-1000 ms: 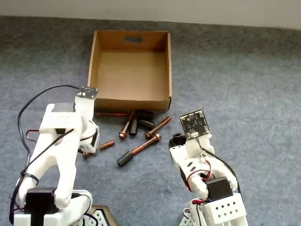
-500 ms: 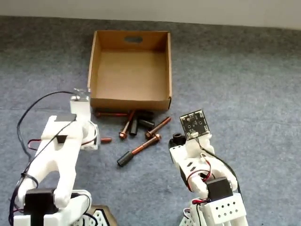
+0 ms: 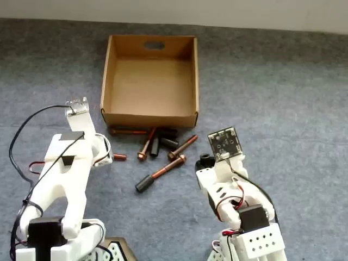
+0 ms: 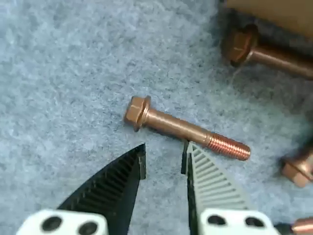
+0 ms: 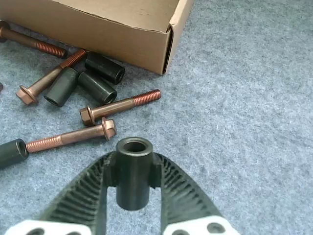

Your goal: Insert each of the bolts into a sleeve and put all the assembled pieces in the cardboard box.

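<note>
High view shows the cardboard box empty, so nothing is delivered; what looks like one assembled piece lies on the carpet, with the other bolts and sleeves loose near the box's front wall. My right gripper is clamped on a sleeve over open carpet; my left gripper, jaws parted, hangs just beside a lone bolt, apart from the rest.

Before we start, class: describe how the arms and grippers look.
The left arm and right arm are white plastic with black motors. A black cable loops off the left; red and black wires cross the right, under a dark circuit board. The left gripper has ribbed pointed fingers, one black, one grey.
</note>
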`<state>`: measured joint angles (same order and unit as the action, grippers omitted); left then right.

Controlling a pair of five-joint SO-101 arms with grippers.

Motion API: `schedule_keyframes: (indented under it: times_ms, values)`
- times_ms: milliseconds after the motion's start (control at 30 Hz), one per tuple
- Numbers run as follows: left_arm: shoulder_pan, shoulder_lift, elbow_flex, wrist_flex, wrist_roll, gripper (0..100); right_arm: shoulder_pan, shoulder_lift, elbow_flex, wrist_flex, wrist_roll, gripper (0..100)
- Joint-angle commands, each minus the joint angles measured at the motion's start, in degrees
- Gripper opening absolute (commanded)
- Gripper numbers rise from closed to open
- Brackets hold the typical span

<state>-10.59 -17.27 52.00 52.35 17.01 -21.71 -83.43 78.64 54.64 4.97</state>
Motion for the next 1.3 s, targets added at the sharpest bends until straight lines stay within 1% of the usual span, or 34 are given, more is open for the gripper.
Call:
schedule_keyframes:
  times_ms: [0, 167, 267, 400, 467, 600, 733, 833, 967, 1033, 1200, 1267]
  values:
    - [2.1, -1.8, -3.5, -0.4, 4.7, 14, -0.2, -0.7, -0.1, -1.2, -0.1, 0.5]
    - [4.7, -1.4, -3.5, -0.9, 5.6, 14, -0.2, -0.7, -0.1, -1.2, -0.1, 0.5]
    - [4.7, -1.3, -3.6, -0.9, 11.7, 14, -0.2, -0.7, -0.1, -1.2, -0.1, 0.5]
    - [4.7, -1.2, -3.6, -0.9, 15.8, 18, -0.1, -0.7, -0.1, -1.2, -0.1, 0.5]
    - [4.4, -1.2, -3.3, -0.9, 16.1, 20, -0.1, -0.7, -0.1, -1.2, -0.1, 0.5]
    - [4.4, -1.2, -3.5, -1.0, 16.3, 20, -0.1, -0.7, -0.1, -1.2, -0.1, 0.5]
    - [4.4, -0.8, -2.6, -3.7, 16.4, 20, -0.1, -0.7, 0.0, -1.0, -0.1, 0.5]
    - [4.3, 2.8, -2.5, -5.0, 16.4, 20, -0.1, -0.7, 0.0, -1.0, -0.1, 0.5]
    - [3.1, 10.2, -6.2, -3.9, 16.4, 20, -0.1, -0.7, 0.0, -1.0, -0.1, 0.5]
    - [2.4, 12.8, -8.7, -1.2, 16.4, 18, -0.1, -0.7, 0.0, -1.0, -0.1, 0.5]
    - [2.9, 14.2, -13.2, 5.6, 15.7, 0, -0.1, -0.7, 0.0, -1.0, -0.1, 0.5]
    - [2.9, 13.5, -13.5, 6.5, 13.9, 2, -0.1, -0.7, 0.0, -1.0, -0.1, 0.5]
